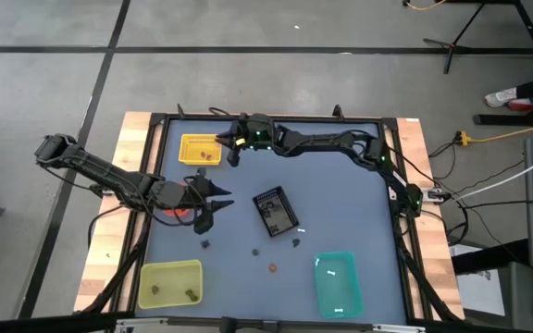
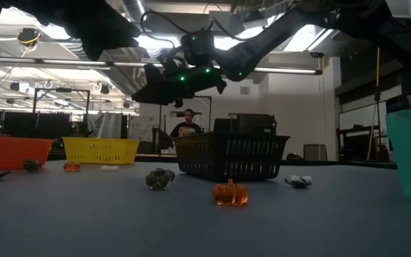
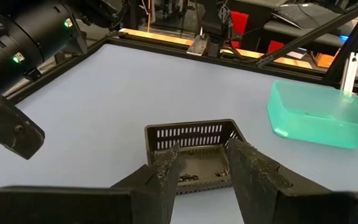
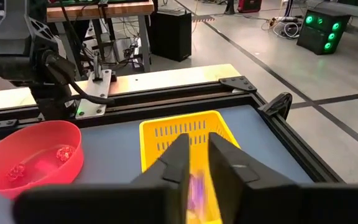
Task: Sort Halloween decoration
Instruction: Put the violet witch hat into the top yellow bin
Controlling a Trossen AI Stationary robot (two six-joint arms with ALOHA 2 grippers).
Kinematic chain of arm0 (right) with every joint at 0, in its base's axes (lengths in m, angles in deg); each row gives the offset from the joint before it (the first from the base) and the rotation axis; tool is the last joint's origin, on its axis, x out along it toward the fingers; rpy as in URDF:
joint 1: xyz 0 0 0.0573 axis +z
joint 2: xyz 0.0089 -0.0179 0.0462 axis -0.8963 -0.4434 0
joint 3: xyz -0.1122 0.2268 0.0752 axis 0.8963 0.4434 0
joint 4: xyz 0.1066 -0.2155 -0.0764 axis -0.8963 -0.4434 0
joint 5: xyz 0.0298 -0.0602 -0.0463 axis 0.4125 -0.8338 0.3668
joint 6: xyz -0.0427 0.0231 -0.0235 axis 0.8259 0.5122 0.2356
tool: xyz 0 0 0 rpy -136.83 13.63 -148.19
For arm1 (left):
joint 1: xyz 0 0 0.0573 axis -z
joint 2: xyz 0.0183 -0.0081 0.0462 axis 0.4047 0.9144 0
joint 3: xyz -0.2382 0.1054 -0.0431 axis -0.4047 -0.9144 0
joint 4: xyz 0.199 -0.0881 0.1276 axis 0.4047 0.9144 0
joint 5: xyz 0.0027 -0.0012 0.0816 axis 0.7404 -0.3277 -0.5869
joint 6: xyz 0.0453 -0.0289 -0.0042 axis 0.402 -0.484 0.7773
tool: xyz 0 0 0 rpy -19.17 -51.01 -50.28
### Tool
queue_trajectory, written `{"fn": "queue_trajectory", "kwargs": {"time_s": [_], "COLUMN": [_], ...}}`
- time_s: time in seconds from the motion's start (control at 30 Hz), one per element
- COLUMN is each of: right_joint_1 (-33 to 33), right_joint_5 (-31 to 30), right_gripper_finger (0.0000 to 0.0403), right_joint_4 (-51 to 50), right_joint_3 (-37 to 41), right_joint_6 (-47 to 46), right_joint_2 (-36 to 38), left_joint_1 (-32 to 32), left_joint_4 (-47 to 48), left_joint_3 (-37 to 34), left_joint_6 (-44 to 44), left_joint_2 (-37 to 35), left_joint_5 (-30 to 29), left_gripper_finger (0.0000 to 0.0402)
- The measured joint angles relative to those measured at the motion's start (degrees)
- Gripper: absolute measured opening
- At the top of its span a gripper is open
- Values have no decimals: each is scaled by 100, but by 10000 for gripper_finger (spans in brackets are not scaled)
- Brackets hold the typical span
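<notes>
Right hand [image 1: 230, 148] is over the near-centre edge of the yellow bin [image 1: 198, 149], which sits at the far-left corner of the bench [image 1: 340, 213]. Its fingers stand a little apart, w/ a purplish blurred item [image 4: 196, 190] between them; whether that is a trinket gripped or dropping free I cannot tell, the view there being smeared. Bin already holds a few dark bits.

Left hand [image 1: 213, 196] is on the opposite side of the yellow bin from the far bench rim, beside the red bowl [image 1: 179, 209], fingers parted and empty, aimed at the black basket [image 1: 275, 210] mid-bench. Small dark pieces lie inside the basket.

Loose trinkets remain on the bench, all closer to the near edge than the basket is: an orange pumpkin [image 1: 272, 268], a dark piece [image 1: 255, 250], another dark piece [image 1: 296, 242] w/ a white bit close by, and one dark piece [image 1: 205, 244] nearer the left hand. Teal bin [image 1: 338, 282] and yellow-green bin [image 1: 169, 283] sit at the near edge.

Judgement: the next pick turns on the left hand. The basket lies straight ahead of its fingers; the loose dark piece is just beside it. Right arm is stretched well away from all of these, so the left is the nearer arm. Basket's long axis runs skew to the bench edges.
</notes>
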Motion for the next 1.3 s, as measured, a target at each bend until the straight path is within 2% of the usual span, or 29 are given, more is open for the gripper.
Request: {"fn": "queue_trajectory", "kwargs": {"time_s": [0.17, 0.37, 0.57, 0.77, 1.3], "right_joint_1": [0, -2, -55, -201, -223], "right_joint_5": [-1, 0, -1, -68, 46], "right_gripper_finger": [120, 151, 152, 145, 144], "right_joint_4": [-3, -537, -1426, -1951, -2498], "right_joint_3": [2, 2, 11, 11, 10], "right_joint_6": [2, 2, 24, 15, 4], "right_joint_2": [0, 2, 4, 25, 46], "left_joint_1": [0, 0, 0, -44, -317], "left_joint_4": [-1, -1, 0, 1, -10], "left_joint_3": [0, 0, 0, 0, 0], "left_joint_6": [0, -3, -192, 122, 249], "left_joint_2": [0, 0, 0, 0, 0], "left_joint_5": [-7, -17, -296, -448, -590], "left_gripper_finger": [121, 121, 121, 121, 121]}}
